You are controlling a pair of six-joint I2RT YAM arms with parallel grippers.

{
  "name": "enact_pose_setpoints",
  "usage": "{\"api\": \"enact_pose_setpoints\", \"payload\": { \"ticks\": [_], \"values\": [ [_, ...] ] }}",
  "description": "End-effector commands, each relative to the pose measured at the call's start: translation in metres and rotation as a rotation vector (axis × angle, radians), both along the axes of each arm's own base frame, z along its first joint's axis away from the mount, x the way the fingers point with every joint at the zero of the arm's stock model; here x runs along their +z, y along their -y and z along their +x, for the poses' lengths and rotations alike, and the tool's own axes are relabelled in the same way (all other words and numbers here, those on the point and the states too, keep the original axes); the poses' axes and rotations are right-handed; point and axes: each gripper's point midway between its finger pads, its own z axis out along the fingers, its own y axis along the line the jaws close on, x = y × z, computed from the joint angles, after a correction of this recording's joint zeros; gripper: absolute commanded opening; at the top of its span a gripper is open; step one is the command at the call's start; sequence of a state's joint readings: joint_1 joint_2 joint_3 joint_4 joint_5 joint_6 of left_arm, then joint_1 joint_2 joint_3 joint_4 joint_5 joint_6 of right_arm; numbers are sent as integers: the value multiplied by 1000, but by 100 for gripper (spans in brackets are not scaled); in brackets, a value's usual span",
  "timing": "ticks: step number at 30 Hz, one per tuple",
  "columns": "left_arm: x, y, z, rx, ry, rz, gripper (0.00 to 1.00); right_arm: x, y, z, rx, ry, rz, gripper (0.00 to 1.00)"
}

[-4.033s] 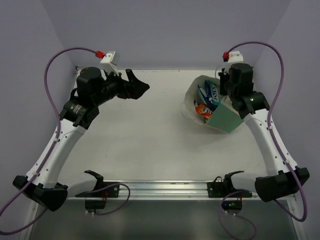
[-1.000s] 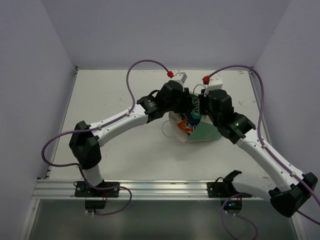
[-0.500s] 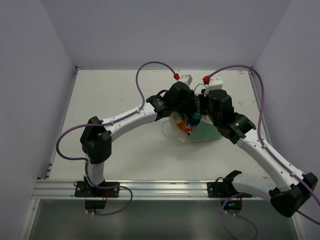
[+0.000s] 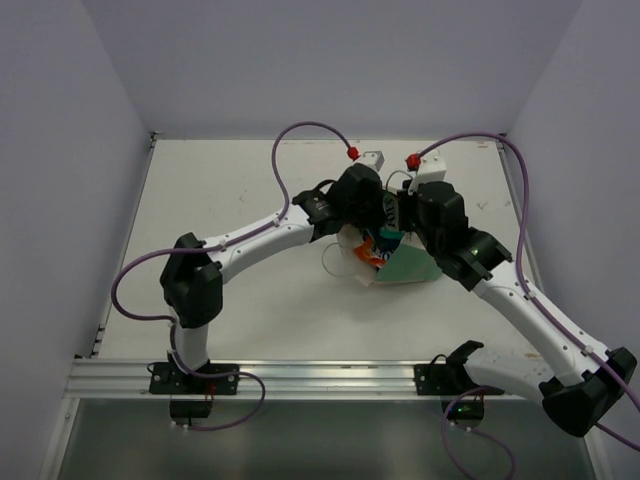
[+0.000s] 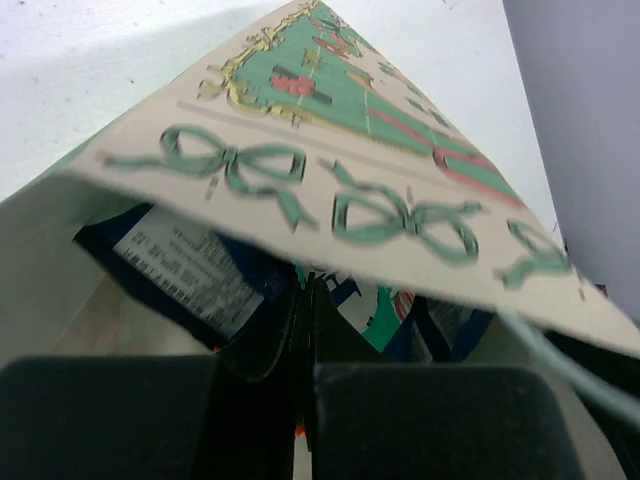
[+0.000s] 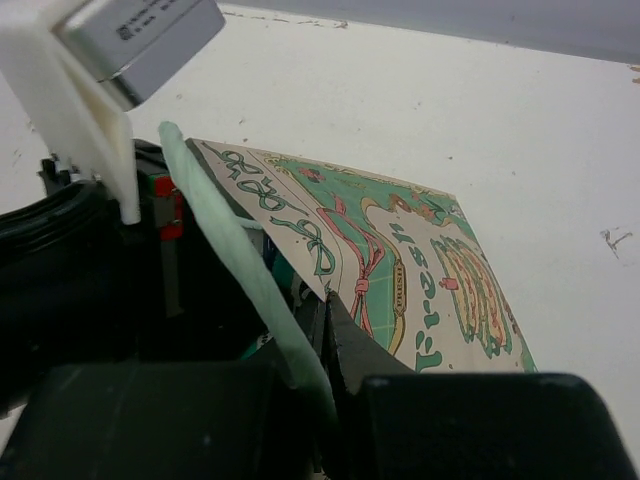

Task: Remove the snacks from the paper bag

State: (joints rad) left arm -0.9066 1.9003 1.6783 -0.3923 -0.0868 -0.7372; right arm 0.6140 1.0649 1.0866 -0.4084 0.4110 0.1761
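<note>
Left tool (image 5: 305, 300), swung in from my far left, now sits fingers-together in the mouth of the pale mint-green paper carrier bag (image 4: 405, 268) at mid tabletop (image 4: 250, 300), my right tool (image 6: 322, 352) pinching its rim; glossy snack packets (image 5: 180, 262) remain inside.

Soft, even overhead light; the white table (image 4: 250, 300) is bright, shadows faint. Wrist views blur along their bottom edges; inside the paper bag (image 5: 400, 160) it is dim.

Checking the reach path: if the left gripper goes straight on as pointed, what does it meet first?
Probably the dark blue packet just inside the paper bag mouth; the left gripper points at its edge, though depth is unclear.
</note>
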Motion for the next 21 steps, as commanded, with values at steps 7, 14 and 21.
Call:
{"api": "enact_pose_setpoints", "payload": {
  "ticks": [7,14,21],
  "values": [
    [126,-112,-30,33,217,-18,0,1,26,2,-118,30,-8,0],
    [154,-227,-11,222,307,85,0,-5,35,1,-143,21,-28,0],
    [57,-296,50,332,280,194,0,-13,32,3,-123,2,-44,0]
  ]
}}
